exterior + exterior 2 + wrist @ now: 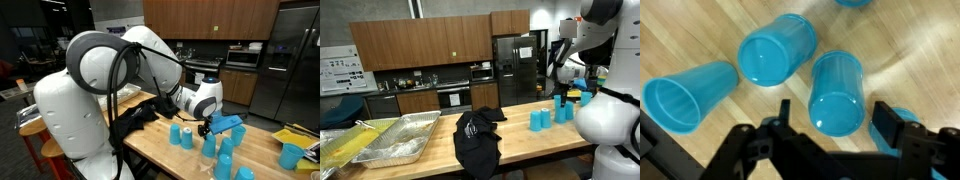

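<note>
In the wrist view my gripper is open, its black fingers standing on either side of a blue plastic cup without touching it. That cup shows its closed base to the camera. Beside it a second blue cup also shows its base, and a third stands upright with its mouth open. Another cup is partly hidden behind the right finger. In both exterior views the gripper hangs over a group of several blue cups on the wooden table.
A black cloth is draped over the table's middle and front edge. Metal trays sit at one end of the table. A lone blue cup stands near yellow items at the far corner. Kitchen cabinets and a fridge stand behind.
</note>
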Available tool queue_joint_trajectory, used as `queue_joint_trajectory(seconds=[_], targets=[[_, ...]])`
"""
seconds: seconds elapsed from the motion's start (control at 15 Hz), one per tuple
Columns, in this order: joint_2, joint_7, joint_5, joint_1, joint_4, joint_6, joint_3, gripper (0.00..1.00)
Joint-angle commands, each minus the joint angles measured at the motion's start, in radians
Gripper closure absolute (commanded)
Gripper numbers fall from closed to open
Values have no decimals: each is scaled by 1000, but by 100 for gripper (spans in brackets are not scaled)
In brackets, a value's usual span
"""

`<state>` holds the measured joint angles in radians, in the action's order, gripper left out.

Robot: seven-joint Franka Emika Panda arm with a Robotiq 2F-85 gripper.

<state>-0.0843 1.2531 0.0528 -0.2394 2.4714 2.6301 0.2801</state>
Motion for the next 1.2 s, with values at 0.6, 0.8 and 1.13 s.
queue_joint_trajectory(seconds=[0.6,0.8,1.13], targets=[[-22,261,-35,52,12,-37,-12,0],[-14,326,-40,63,11,-42,-21,0],[-3,336,-48,73,12,-32,-36,0]])
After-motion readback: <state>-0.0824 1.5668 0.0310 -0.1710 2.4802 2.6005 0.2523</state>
